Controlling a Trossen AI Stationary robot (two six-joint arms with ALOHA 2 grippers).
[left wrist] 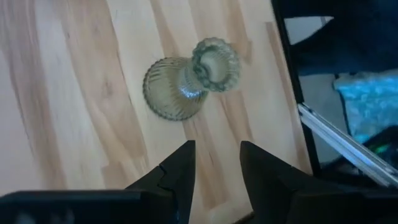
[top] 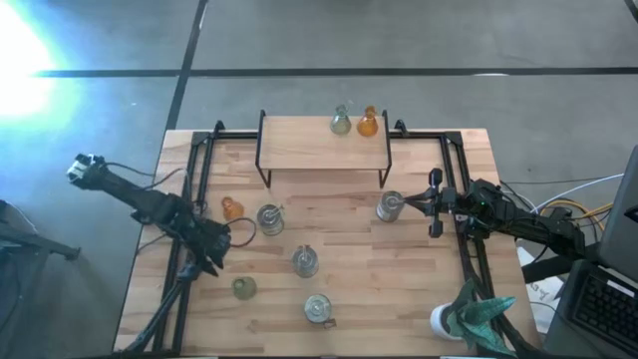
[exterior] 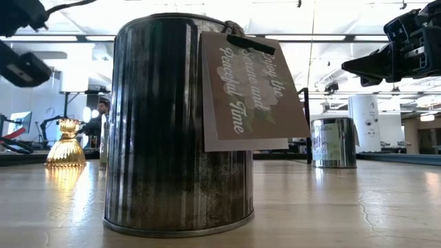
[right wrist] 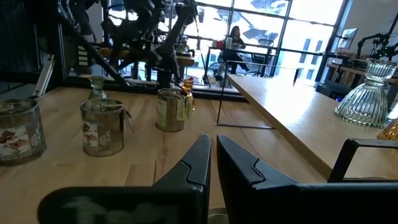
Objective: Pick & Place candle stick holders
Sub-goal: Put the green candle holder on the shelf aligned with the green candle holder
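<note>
A pale green ribbed holder stands on its wide base on the wood near the table's left front. My left gripper hovers open just short of it, slanting down, with nothing between its fingers. An amber holder and several silvery tagged jars stand on the table. My right gripper is shut, level, above and beside another jar. A green holder and an amber holder stand on the raised shelf.
The shelf on black legs spans the table's far middle. Black frame rails run along both table sides. A teal spiky object on a white base sits at the near right corner. Bare wood lies between the jars.
</note>
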